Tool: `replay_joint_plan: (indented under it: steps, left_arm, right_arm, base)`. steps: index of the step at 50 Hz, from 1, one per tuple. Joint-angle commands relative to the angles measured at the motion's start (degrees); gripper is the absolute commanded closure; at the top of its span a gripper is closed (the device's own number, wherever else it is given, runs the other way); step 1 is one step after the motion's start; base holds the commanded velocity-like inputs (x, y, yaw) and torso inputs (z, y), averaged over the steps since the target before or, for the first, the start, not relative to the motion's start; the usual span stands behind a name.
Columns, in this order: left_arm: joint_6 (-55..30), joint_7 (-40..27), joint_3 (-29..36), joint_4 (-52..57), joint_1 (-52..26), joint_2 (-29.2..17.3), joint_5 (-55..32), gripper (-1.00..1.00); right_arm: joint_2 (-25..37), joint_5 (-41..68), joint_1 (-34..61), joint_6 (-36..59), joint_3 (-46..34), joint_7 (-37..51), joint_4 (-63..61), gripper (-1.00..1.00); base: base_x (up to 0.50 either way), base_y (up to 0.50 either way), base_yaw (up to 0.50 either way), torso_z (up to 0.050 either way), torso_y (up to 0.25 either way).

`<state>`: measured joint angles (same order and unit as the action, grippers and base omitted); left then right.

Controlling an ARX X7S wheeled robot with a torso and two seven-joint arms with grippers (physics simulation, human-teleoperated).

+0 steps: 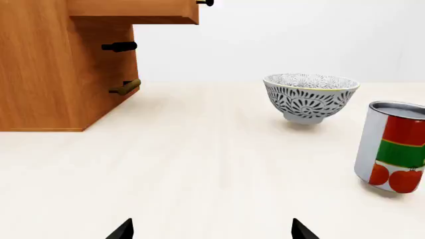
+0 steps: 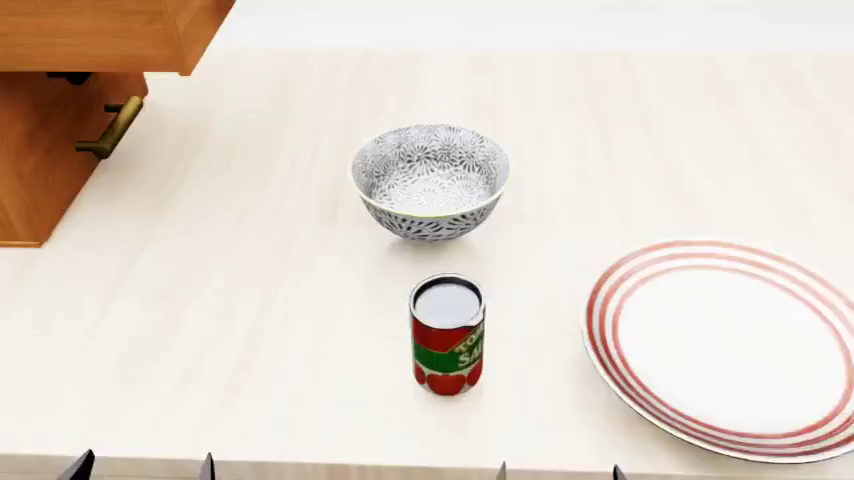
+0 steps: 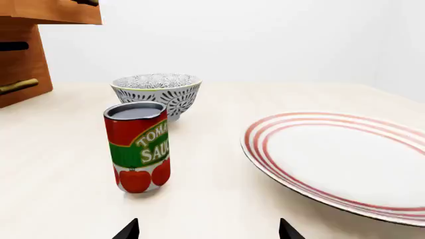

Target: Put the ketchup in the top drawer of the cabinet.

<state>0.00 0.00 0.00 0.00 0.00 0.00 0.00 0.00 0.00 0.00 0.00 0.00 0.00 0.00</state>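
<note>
Two pairs of dark fingers show only as tips at the near edge of each picture. The left gripper (image 1: 212, 230) has its fingers (image 1: 123, 230) spread well apart over bare bench (image 1: 199, 164), and the right gripper (image 3: 209, 230) likewise has its fingers (image 3: 128, 230) apart, with nothing between them. Neither touches anything.

Just ahead of the right gripper, slightly to its left, the ketchup (image 3: 137, 146) stands upright on the bench, a red-labelled tin with a green band and a silver lid. In the head view it sits near the middle of the bench, between the patterned bowl (image 2: 430, 180) farther off and the robot's side, with the red-striped plate (image 2: 727, 345) to its right and apart from it.

At the far left, the cabinet (image 2: 40, 170) stands on the bench. Its top drawer (image 2: 107, 35) juts forward past the cabinet's front, so it appears already pulled out. The lower drawer's brass handle (image 2: 112, 128) sits below that overhang.

By this reading, opening the drawer looks done. Grasping the tin, carrying it across and setting it inside all remain.

Much is cut off. The drawer's inside is not visible in any view, so how far it is open and whether it is clear cannot be told. The arms themselves are out of frame, and the plate and cabinet run past the picture edges.
</note>
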Motion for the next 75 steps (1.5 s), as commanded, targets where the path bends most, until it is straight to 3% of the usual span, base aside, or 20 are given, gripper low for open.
replay_joint_plan:
  steps: [1, 2, 11, 26, 29, 36, 46, 75]
  left_arm:
    - [0.1, -2.37, 2.38, -0.3, -0.28, -2.04, -2.06, -1.0]
    - [-0.43, -2.65, 2.51, 0.7, 0.11, -2.2, -2.16, -1.0]
    - [-3.57, -4.04, 3.63, 5.71, 0.43, -3.45, -3.1, -1.0]
    - [-12.73, -5.8, 4.18, 23.91, 1.89, -6.29, -3.6, -1.0]
    - [-14.84, -6.16, 4.0, 27.93, 2.09, -6.82, -4.02, -1.0]
    - [-18.95, -7.14, 3.7, 36.07, 2.17, -7.76, -4.68, -1.0]
    - [-18.61, -7.98, 3.52, 36.12, 2.0, -8.12, -5.48, -1.0]
    - [-18.45, -9.71, 4.41, 34.61, 1.46, -9.56, -6.17, -1.0]
  right_arm:
    - [0.86, 0.87, 0.27, -0.2, -1.11, 1.11, 0.46, -1.0]
    - [1.1, 1.01, 0.11, -3.63, -1.5, 1.41, 3.43, -1.0]
    - [3.1, 1.61, 0.44, 1.95, -2.77, 3.15, -3.78, -1.0]
    - [5.91, 2.84, -0.67, 13.05, -2.28, 4.94, -25.24, -1.0]
    - [6.05, 3.12, -1.83, 9.92, -2.36, 5.02, -24.89, -1.0]
    - [6.95, 4.04, -2.82, 12.17, -2.27, 5.7, -31.55, -1.0]
    - [7.47, 6.02, -3.13, 11.45, -2.46, 5.74, -32.28, -1.0]
    - [9.03, 6.98, -2.23, 12.18, -3.93, 7.48, -31.61, -1.0]
  base:
    - [0.0, 0.0, 0.0, 0.0, 0.0]
    - [0.0, 0.0, 0.0, 0.0, 0.0]
    - [0.0, 0.0, 0.0, 0.0, 0.0]
    - [0.0, 0.0, 0.0, 0.0, 0.0]
    - [0.0, 0.0, 0.0, 0.0, 0.0]
    - [0.0, 0.0, 0.0, 0.0, 0.0]
    - [0.03, 0.0, 0.0, 0.0, 0.0]
    - [0.5, 0.0, 0.0, 0.0, 0.0]
